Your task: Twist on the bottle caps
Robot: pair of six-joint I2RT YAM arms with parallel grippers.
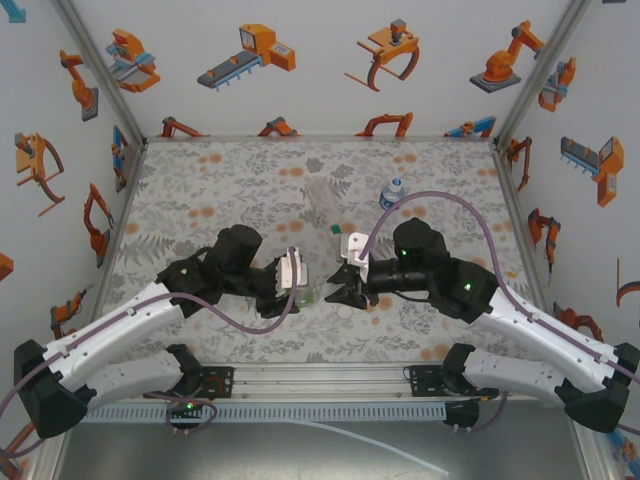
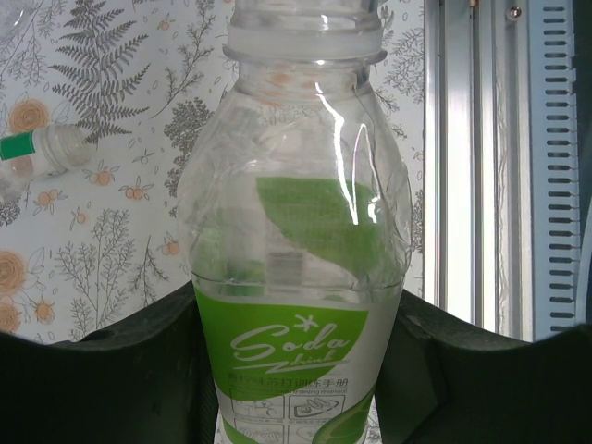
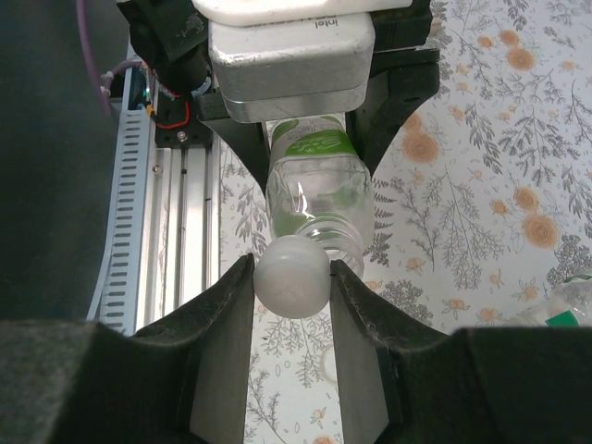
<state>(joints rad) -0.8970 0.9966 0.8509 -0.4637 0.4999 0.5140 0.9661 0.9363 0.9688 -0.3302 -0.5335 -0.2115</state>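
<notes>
Left gripper [image 2: 298,310]: closed tight on the lower body of the see-through plastic bottle with a green label [image 2: 296,185], one black finger on either side of the label.
Held bottle: off the table and tilted steeply, with its neck pointing up toward the right arm. The label reads "Soda". In the left wrist view the neck collar sits at the top edge.
Right gripper [image 3: 293,268]: narrow, pinching the small round white plastic cap [image 3: 292,277] between its two fingertips.
White cap: close to the mouth of the held bottle, not yet touching it and sitting slightly to one side of the neck.
Meeting point: above the near middle of the grey floral-print tabletop [image 1: 200,190], just beyond the aluminium rail [image 1: 320,378] along the near edge.
Second bottle: a colourless see-through plastic bottle [image 1: 320,198] lying on the table beyond the grippers, apart from both. It has a green band [image 2: 14,146] at its neck end.
Third bottle: a small bottle with a blue label [image 1: 392,194], upright and to the right of the colourless one, beside the right arm's purple cable [image 1: 440,196]. Its top is pale (too small for detail).
</notes>
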